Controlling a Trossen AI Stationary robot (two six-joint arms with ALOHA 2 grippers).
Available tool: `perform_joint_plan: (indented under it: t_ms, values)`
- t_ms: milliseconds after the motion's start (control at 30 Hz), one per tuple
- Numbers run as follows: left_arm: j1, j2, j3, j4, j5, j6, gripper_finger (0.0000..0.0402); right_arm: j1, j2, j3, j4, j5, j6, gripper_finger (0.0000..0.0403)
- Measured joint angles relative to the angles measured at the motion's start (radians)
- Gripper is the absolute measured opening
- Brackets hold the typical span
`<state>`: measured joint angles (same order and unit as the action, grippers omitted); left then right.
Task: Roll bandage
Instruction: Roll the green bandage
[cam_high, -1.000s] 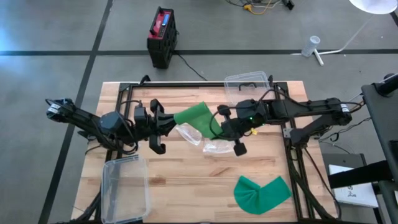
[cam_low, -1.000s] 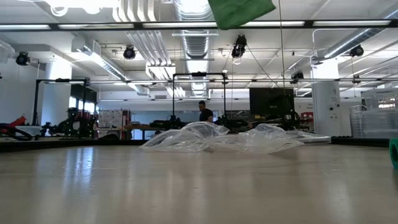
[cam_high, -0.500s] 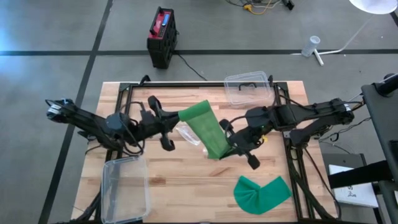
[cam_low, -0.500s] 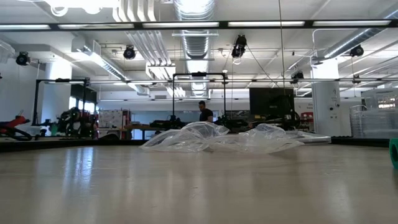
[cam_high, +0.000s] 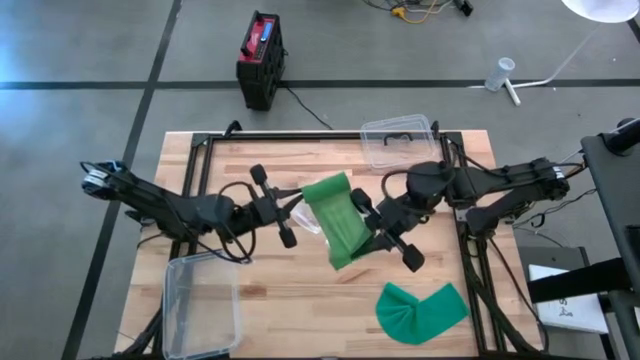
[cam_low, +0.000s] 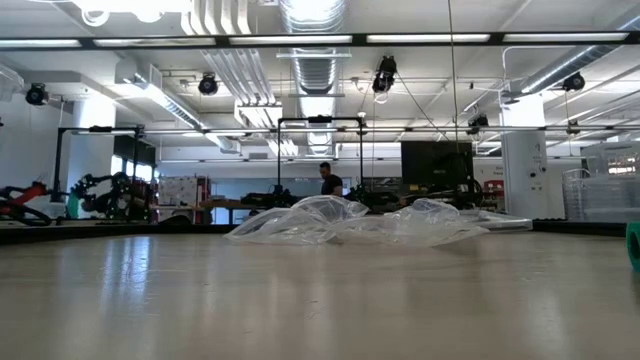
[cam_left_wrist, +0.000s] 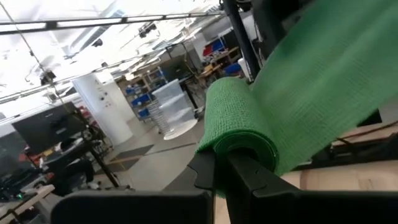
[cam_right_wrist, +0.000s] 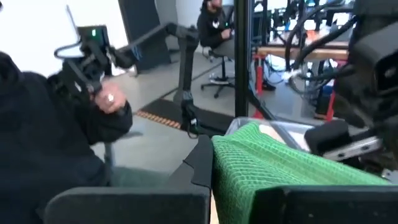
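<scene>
A green bandage (cam_high: 338, 222) hangs in the air over the table's middle, stretched as a strip between my two grippers. Its rolled end (cam_left_wrist: 239, 121) sits at my left gripper (cam_high: 304, 203), which is shut on it. The strip's other end (cam_right_wrist: 267, 163) is in my right gripper (cam_high: 358, 240), also shut. Neither gripper nor the bandage shows in the low view. A second green bandage (cam_high: 420, 310) lies loosely folded on the table's near right part. My left gripper pinches the bandage's rolled end (cam_left_wrist: 231, 144) between its two fingers, coming roughly level from the table's left. The roll is lifted clear, and the strip runs away from it toward the other arm. My right gripper pinches the strip's flat end (cam_right_wrist: 231, 167) between its two fingers, coming roughly level from the table's right. The end is lifted clear of the table. One layer or several, I cannot tell.
A crumpled clear plastic bag (cam_high: 300, 215) lies on the table below the bandage, seen also in the low view (cam_low: 350, 222). A clear container (cam_high: 205, 300) stands at the near left, another (cam_high: 400, 140) at the far right. A person sits behind the table (cam_right_wrist: 56, 118).
My left gripper has moved toward the table's right and down a little, rolling about its own axis. My right gripper has risen and drawn toward the near right. The bandage has turned from lying across to running far to near, drawn out longer, and has left the low view.
</scene>
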<state>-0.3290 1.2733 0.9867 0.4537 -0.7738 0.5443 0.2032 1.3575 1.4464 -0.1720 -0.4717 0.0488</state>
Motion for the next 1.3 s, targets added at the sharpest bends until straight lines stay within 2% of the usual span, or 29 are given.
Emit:
perform_joint_plan:
  t_ms: [333, 600, 733, 1000, 1100, 1233, 1300]
  values:
    - [0.046, 0.081, 0.000, 0.043, -0.030, 0.023, 0.0000, -0.069, -0.002, 0.000, 0.047, 0.002, 0.098, 0.0000]
    - [0.047, 0.149, 0.000, 0.043, -0.019, -0.004, 0.0000, -0.168, -0.007, 0.001, 0.056, 0.006, 0.135, 0.0009]
    - [0.047, 0.194, 0.000, 0.076, -0.013, -0.005, 0.0000, -0.216, -0.008, 0.001, 0.059, 0.008, 0.160, 0.0050]
    - [0.048, 0.251, 0.000, 0.154, 0.034, -0.009, 0.0000, -0.288, -0.008, 0.002, 0.061, 0.008, 0.176, 0.0164]
    - [0.048, 0.256, 0.000, 0.157, 0.079, -0.045, 0.0000, -0.317, -0.008, 0.002, 0.082, 0.011, 0.205, 0.0196]
    - [0.048, 0.267, 0.000, 0.167, 0.189, -0.145, 0.0000, -0.350, -0.008, 0.002, 0.079, 0.035, 0.247, 0.0229]
    - [0.043, 0.279, 0.000, 0.183, 0.204, -0.163, 0.0000, -0.367, -0.007, 0.002, 0.071, 0.047, 0.256, 0.0244]
